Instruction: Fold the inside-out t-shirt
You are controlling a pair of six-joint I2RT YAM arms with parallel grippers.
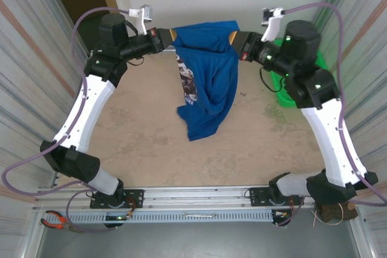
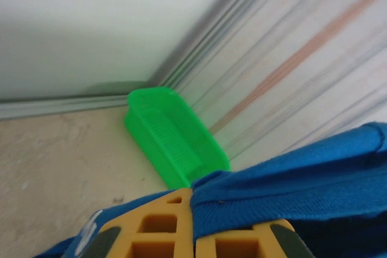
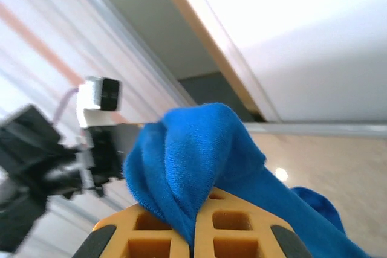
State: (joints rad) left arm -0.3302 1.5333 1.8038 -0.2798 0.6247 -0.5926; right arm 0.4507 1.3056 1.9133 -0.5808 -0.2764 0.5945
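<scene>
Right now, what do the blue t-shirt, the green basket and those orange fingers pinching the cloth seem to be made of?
The t-shirt looks like soft matte knit, probably cotton: it drapes in folds and looks fuzzy up close. The green basket looks like moulded plastic, with thin ribbed mesh walls. The right end effector fingers look like matte orange plastic with hollow cells, possibly printed.

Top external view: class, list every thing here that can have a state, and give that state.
t-shirt: lifted, hanging bunched between both hands, not yet folded.
left hand: shut on the t-shirt.
right hand: shut on the t-shirt.
green basket: upright, looks empty.
</scene>
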